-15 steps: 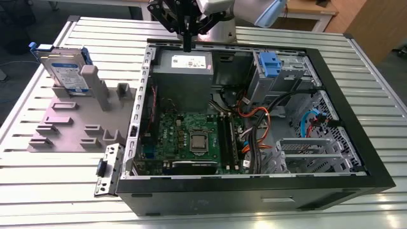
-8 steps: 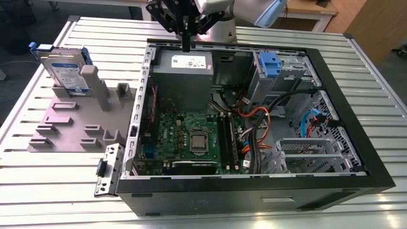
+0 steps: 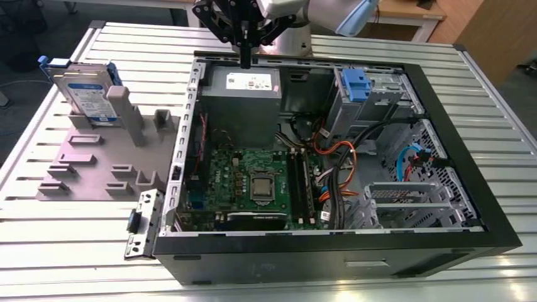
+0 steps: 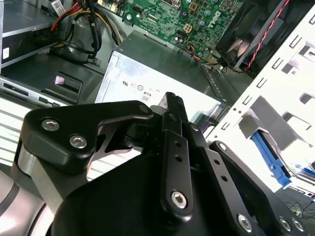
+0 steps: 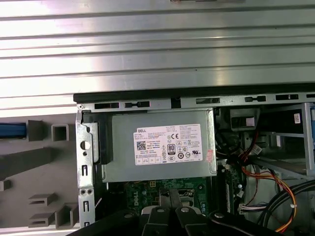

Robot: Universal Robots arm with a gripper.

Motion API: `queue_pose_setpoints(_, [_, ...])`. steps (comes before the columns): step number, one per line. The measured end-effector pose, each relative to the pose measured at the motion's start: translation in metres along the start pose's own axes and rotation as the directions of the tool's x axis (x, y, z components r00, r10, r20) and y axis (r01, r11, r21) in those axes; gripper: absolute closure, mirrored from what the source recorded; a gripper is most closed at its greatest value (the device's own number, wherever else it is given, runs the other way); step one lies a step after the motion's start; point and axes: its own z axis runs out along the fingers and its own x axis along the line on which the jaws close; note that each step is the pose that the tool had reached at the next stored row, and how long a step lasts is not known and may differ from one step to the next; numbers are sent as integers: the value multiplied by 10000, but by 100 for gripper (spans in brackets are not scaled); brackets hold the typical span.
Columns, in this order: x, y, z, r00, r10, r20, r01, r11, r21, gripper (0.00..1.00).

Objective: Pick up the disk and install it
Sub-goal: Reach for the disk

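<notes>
The gripper point(image 3: 245, 61), jaws together, is hovering over the power supply point(image 3: 243, 94); the disk point(image 3: 88, 94) is standing well apart at the exterior view's left.

Gripper point(image 4: 173, 101): black linkage arms in the foreground, fingertips closed against each other, poised over the stickered face of the grey metal box.
Grey metal box point(image 4: 162, 61): flat face turned to the camera, carrying a white sticker point(image 4: 133, 84).
Motherboard point(image 4: 189, 17): green, just beyond the box's far edge.
Cable bundle point(image 4: 78, 27): red, yellow and black wires off one end of the box, next to the grey drive bays point(image 4: 22, 42).
Fan point(image 4: 243, 37): dark, past the box's opposite corner.
Perforated panel point(image 4: 290, 83): pale slotted metal beside the box, on the fan's side.
Blue plastic strip point(image 4: 269, 155): by the panel, away from the box; I cannot tell what it belongs to.
</notes>
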Motion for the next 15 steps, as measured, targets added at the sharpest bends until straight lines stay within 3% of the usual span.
queue_pose_setpoints(15, [40,-3,-1,10000,0,0,0,10000,0,89])
